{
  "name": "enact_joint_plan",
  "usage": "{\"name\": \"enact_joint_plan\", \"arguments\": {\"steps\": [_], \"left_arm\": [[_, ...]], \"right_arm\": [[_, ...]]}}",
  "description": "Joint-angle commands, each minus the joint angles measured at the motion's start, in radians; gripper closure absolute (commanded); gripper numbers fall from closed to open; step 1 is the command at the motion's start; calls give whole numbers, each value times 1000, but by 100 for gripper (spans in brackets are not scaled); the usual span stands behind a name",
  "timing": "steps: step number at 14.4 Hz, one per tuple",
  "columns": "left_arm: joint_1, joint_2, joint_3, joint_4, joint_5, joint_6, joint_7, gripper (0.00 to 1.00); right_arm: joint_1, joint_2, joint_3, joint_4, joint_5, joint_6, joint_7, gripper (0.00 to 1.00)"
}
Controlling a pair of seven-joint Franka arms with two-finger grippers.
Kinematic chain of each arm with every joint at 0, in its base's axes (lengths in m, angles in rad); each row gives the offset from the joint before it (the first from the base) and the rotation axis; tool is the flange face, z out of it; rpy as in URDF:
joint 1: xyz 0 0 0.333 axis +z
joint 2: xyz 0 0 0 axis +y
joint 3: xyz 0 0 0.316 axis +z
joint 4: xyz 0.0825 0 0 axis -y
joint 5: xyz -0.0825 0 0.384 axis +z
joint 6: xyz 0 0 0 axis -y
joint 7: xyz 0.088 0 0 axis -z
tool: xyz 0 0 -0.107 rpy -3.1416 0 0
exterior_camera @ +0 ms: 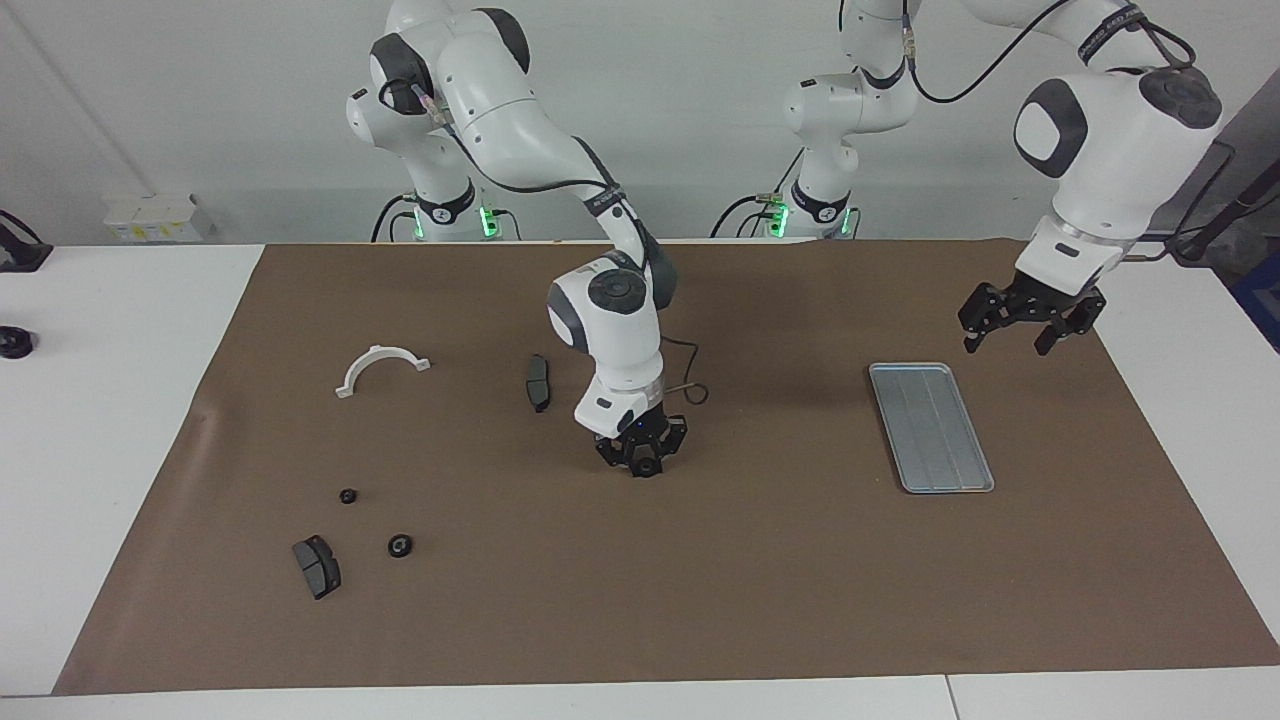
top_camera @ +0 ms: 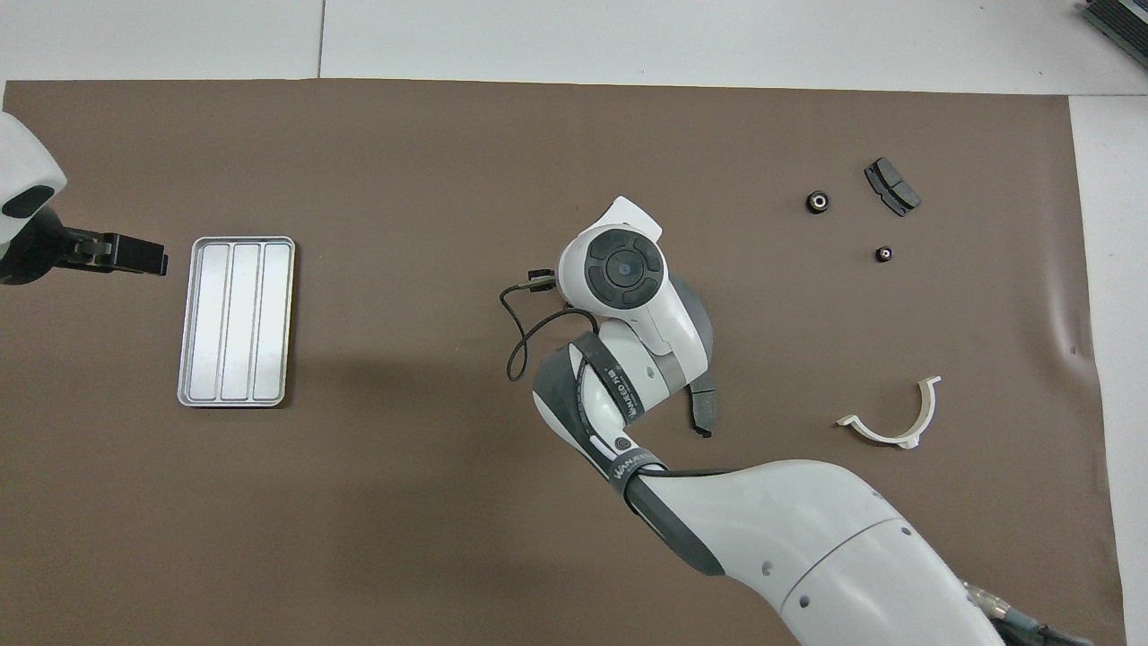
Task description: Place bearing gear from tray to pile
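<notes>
The silver ridged tray (exterior_camera: 905,375) lies bare toward the left arm's end of the table; it also shows in the overhead view (top_camera: 192,320). My right gripper (exterior_camera: 642,462) hangs low over the middle of the mat, closing on a small dark round bearing gear (exterior_camera: 646,468); in the overhead view its wrist hides it. The pile lies toward the right arm's end: a white half-ring bracket (exterior_camera: 382,365), two brake pads (exterior_camera: 316,566) (exterior_camera: 538,382) and two small bearing gears (exterior_camera: 347,496) (exterior_camera: 400,546). My left gripper (exterior_camera: 1008,343) moves open and empty over the mat beside the tray.
A brown mat (exterior_camera: 760,580) covers the table. The right arm's cable (exterior_camera: 690,372) loops above the mat beside its wrist. A small black object (exterior_camera: 14,342) sits on the white table off the mat at the right arm's end.
</notes>
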Motion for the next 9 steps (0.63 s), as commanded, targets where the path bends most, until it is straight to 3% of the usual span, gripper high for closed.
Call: {"name": "enact_joint_plan", "arguments": {"steps": [1, 3, 6, 9], "left_arm": [[-11, -29, -38, 65, 27, -128, 6, 0], [-21, -24, -55, 119, 38, -220, -8, 0], [-13, -44, -56, 74, 26, -210, -36, 0], [-10, -50, -46, 67, 0, -213, -36, 0]], "right_arm": [[-14, -10, 5, -31, -1, 0, 9, 89], [-36, -12, 2, -11, -2, -38, -6, 91], [-92, -15, -2, 15, -2, -115, -120, 91], [-199, -68, -2, 11, -2, -225, -291, 91]]}}
